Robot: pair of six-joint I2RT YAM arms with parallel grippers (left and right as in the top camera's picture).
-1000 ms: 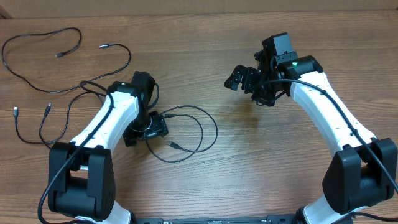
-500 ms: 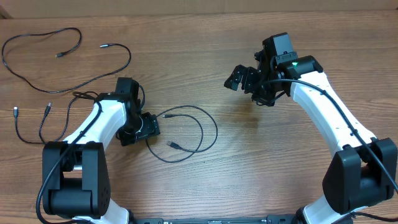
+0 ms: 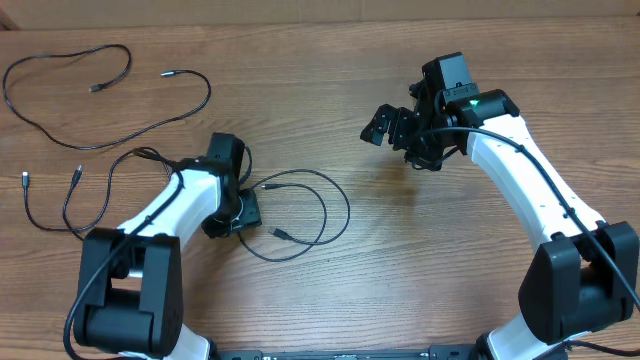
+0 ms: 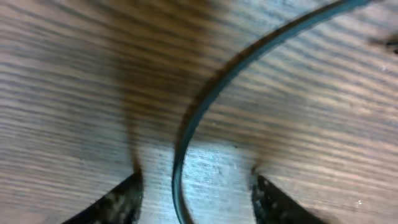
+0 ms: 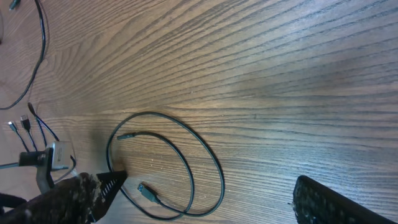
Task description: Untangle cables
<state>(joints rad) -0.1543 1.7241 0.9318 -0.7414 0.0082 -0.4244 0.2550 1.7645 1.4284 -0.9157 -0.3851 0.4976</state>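
Three thin black cables lie on the wooden table. One forms a loose loop (image 3: 348, 212) at the centre, with a plug end (image 3: 283, 235) inside it. My left gripper (image 3: 240, 210) is down at this loop's left side. In the left wrist view a strand of the cable (image 4: 180, 155) runs between my left fingertips (image 4: 118, 202), which stand apart and do not touch it. My right gripper (image 3: 390, 125) hangs open above the table, right of centre, with nothing in it. The same loop (image 5: 152, 114) lies below the right gripper (image 5: 208, 199).
A long cable (image 3: 208, 95) snakes across the far left of the table. Another cable (image 3: 66, 205) lies at the left edge, its plug ends (image 3: 24, 178) near my left arm. The table's front edge is close to the arm bases.
My left gripper has shifted slightly along the centre loop's left side and its jaws have narrowed around the strand. The right arm has not moved.
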